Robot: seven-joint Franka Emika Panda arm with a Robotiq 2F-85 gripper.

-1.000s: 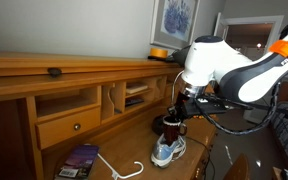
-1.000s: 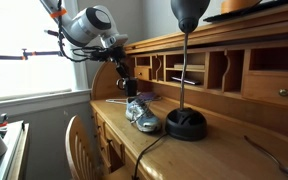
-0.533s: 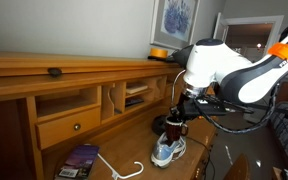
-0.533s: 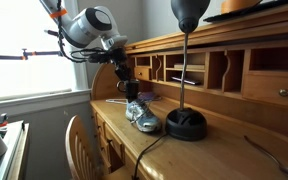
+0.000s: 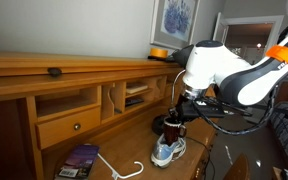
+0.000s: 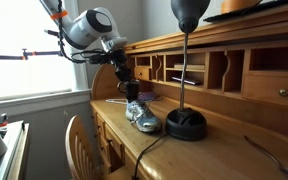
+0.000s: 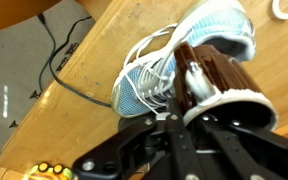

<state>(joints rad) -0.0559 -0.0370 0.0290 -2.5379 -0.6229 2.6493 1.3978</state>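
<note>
**Brown object clamped over the sneaker, not yet let go**

From my seat the gripper (image 5: pixel 174 118) is nearly closed, with its fingers pinching a brown object (image 7: pixel 222 72). It is dark and ribbed, with a pale rim along one edge. The wrist view is cramped and steeply angled, so I cannot say what it is; it might be a brush or a small cup.

The object hangs right over the sneaker (image 7: pixel 169 62), at the laces and the mouth of the shoe. I cannot tell whether it touches the sneaker or sits just clear of it. In both exterior views the arm comes down from above onto that spot.

As I judge it, the pick-up is done, since the object is firmly in the fingers and has been carried to the shoe. Setting it down and opening the fingers are both left to do.

The sneaker (image 5: pixel 168 152) is light blue mesh with white laces and a white sole. It lies flat on the wooden desk (image 7: pixel 92 55), near the front edge and in front of the cubbyholes.

A white hanger (image 5: pixel 124 168) and a dark purple packet (image 5: pixel 81 158) lie further along the desk. A black lamp (image 6: pixel 187 122) stands just beside the shoe, and a dark cable (image 7: pixel 69 68) trails over the desk edge.
</note>
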